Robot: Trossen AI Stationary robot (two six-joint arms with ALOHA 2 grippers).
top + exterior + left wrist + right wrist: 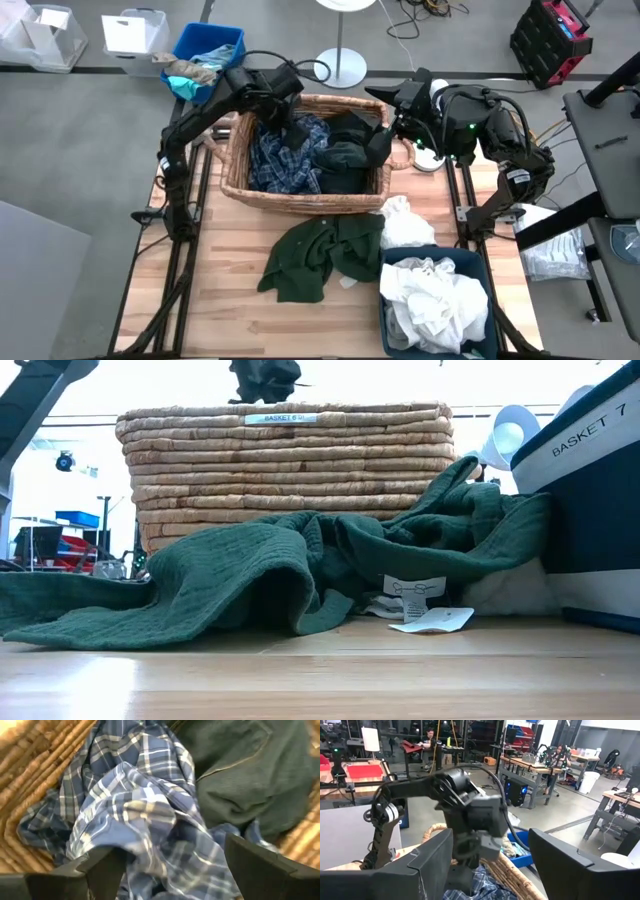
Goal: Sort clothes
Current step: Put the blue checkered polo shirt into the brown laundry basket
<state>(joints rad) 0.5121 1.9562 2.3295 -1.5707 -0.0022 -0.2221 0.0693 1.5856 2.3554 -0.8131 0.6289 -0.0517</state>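
Note:
A wicker basket [300, 195] at the table's far side holds a navy-blue plaid shirt [285, 160], [135, 815] and dark garments [345, 155], [250, 775]. My left gripper [297, 135], [170, 865] hangs open over the plaid shirt, pointing steeply down, a raised fold between its fingers. My right gripper [382, 140], [490, 865] hovers open at the basket's right end, pointing level, with nothing between its fingers. A dark green garment [320, 255], [250, 570] lies spread on the table before the basket. White clothes [435, 300] fill a blue bin [480, 265]; another white piece [405, 225] lies beside it. My left gripper's open fingers [100, 867] stand on either side of a bunched fold of the plaid shirt [145, 820], from above. I cannot tell whether they touch the cloth. The shirt rests in the basket.
A blue crate with teal and grey rags [205, 55] and clear plastic boxes [135, 35] stand on the floor beyond the table's far left. The blue bin marked BASKET 7 [590, 490] takes the near right corner. Bare wood [230, 320] shows at the near left.

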